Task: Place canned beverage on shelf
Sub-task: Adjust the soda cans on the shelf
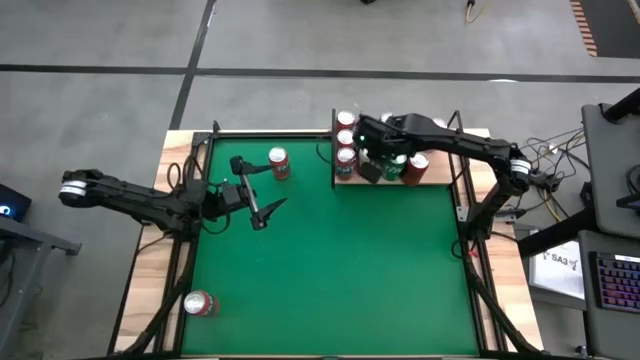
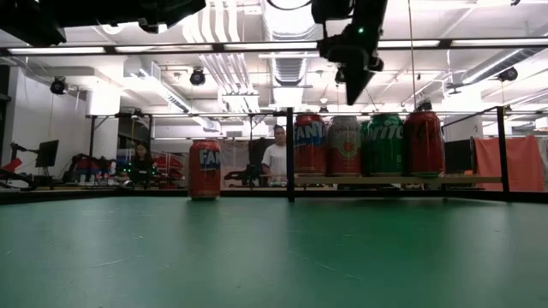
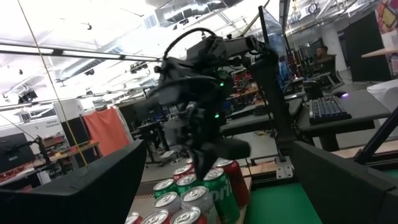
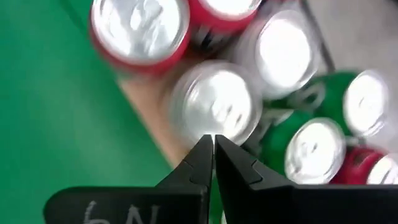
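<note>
The shelf is a pale wooden board edged by black rods at the table's far right. Several red and green cans stand upright on it, also in the low view. My right gripper is shut and empty. It hangs above these cans, pointing down, clear of their tops. A red can stands upright on the green felt, also in the low view. My left gripper is open and empty just near of it. Another red can stands upright at the near left.
Black rods rise at the shelf's corners. Wooden strips edge the green felt. People stand in the room beyond the table. A desk with a keyboard is off the table's right side.
</note>
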You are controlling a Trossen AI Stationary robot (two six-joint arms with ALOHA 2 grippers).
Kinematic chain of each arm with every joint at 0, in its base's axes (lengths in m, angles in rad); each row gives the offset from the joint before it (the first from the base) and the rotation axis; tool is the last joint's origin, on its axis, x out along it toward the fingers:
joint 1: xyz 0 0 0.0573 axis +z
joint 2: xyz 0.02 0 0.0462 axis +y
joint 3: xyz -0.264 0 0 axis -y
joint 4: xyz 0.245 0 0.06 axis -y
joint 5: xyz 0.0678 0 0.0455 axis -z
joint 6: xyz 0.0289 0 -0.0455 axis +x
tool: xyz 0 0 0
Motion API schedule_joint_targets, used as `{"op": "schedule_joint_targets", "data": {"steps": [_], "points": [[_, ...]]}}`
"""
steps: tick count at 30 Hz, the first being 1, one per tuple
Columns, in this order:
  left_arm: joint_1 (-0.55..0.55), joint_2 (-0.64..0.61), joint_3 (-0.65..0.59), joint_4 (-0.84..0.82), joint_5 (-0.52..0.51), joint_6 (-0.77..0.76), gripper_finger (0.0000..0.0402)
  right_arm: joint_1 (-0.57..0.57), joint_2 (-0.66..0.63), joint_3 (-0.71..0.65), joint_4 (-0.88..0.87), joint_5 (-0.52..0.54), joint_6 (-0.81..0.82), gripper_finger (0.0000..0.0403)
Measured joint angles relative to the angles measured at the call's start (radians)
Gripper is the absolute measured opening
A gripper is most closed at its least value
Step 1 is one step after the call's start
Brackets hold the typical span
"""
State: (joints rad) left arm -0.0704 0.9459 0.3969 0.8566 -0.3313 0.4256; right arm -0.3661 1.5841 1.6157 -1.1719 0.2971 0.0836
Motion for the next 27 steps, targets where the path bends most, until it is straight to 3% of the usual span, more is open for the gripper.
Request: {"op": "schedule_joint_targets", "data": {"steps": [9,16,27], "points": [[0.0,0.017,0.0,0.029,0.0,-0.016,0.0382,-0.118,0.028,0.0,0.287,0.001,-0.163,0.0009],[0.0,0.017,0.0,0.013,0.0,-0.025,0.0382,-0.21,0.071,-0.006,0.285,-0.088,-0.181,0.0009],[0.0,0.017,0.0,0.008,-0.001,-0.031,0.0382,-0.215,0.089,-0.013,0.287,-0.088,-0.176,0.0009]]}}
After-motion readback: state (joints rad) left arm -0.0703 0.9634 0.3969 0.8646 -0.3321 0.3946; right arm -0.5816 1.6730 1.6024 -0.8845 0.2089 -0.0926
